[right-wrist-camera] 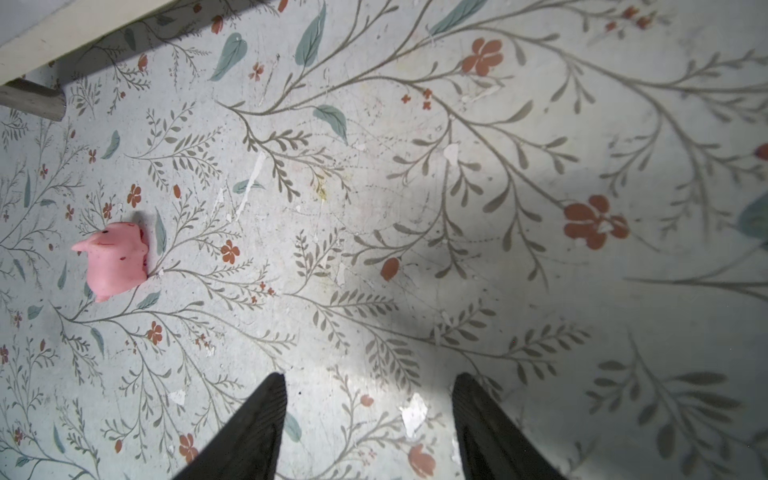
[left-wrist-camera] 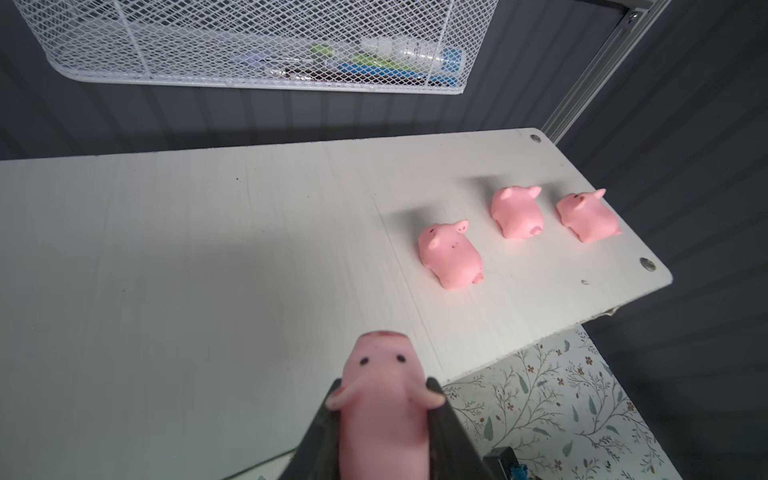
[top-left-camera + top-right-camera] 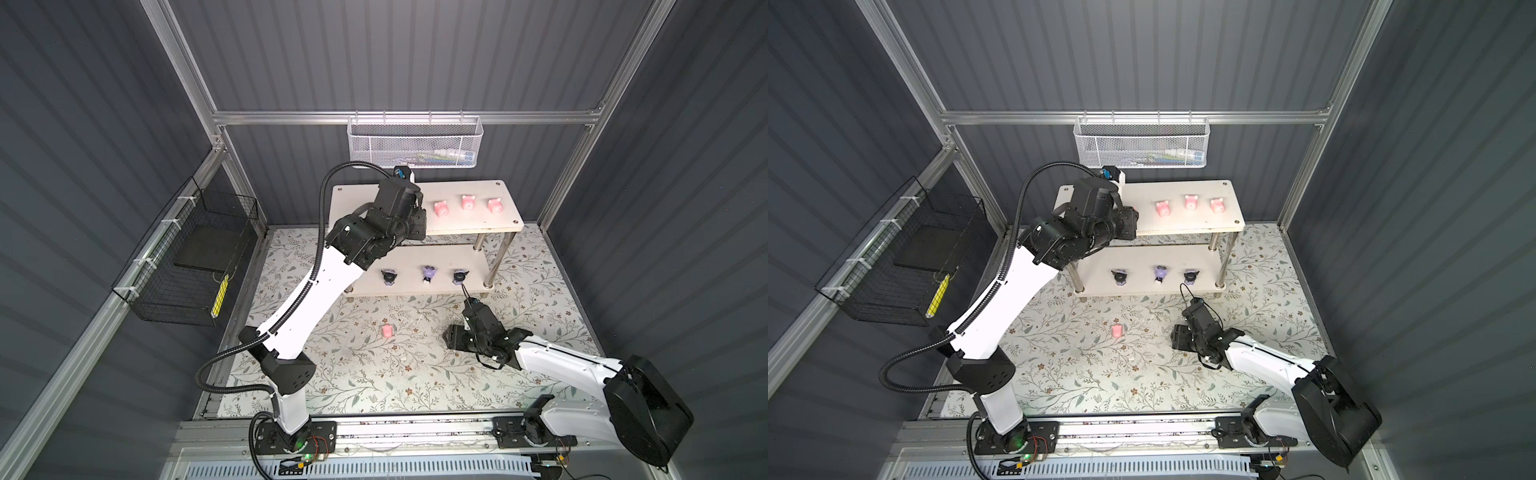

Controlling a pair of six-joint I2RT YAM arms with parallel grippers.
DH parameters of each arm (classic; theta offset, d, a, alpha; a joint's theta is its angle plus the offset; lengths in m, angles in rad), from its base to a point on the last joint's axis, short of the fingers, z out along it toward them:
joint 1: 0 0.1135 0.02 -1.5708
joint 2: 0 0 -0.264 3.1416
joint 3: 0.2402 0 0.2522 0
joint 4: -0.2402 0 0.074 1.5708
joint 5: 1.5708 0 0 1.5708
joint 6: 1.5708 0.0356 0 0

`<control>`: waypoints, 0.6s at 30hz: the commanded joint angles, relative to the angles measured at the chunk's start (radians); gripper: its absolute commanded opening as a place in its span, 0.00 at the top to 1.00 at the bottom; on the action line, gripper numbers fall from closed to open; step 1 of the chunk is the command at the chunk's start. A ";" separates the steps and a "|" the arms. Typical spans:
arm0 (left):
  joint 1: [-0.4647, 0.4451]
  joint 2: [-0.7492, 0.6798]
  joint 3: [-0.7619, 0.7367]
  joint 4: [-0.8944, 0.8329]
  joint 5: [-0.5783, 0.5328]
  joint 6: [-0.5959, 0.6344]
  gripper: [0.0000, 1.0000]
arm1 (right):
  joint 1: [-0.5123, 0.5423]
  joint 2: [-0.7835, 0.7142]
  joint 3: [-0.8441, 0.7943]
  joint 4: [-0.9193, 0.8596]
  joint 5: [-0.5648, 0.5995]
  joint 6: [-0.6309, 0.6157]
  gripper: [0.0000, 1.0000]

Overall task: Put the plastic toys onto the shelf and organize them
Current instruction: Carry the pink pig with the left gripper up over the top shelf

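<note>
Over the white shelf (image 2: 187,249), left pincer (image 2: 386,386) pinches a soft-looking, likely light pig (image 2: 380,361) by its flanks; right pincer (image 1: 369,376), five o'clock, spread.

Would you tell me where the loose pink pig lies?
In both top views the loose pink pig lies on the floral table, in front of the shelf, left of the open right gripper.

The white two-tier shelf (image 3: 465,226) stands on shiny metal legs at the 12 o'clock end of the floral floor (image 3: 415,374). Three pink pigs (image 3: 468,202) stand in a 9-to-3 row on the 3 o'clock half of its upper tier. Three black-and-lavender figurines (image 3: 428,274) line the lower tier the same way. A loose pig (image 3: 387,331) rests on the floor at 6 o'clock of the shelf. A held pig (image 2: 382,424), snout forward, is pinched in the left gripper (image 2: 385,385) above the upper tier.
</note>
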 commanded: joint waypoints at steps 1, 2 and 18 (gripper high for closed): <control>0.022 0.023 0.055 -0.010 -0.033 0.019 0.68 | -0.004 0.018 -0.001 0.012 -0.015 -0.011 0.34; 0.029 0.033 0.056 -0.006 -0.032 0.017 0.68 | -0.004 0.023 0.000 0.013 -0.016 -0.011 0.34; 0.115 0.124 0.079 0.022 0.016 -0.030 0.69 | -0.005 0.059 0.005 0.034 -0.032 -0.019 0.34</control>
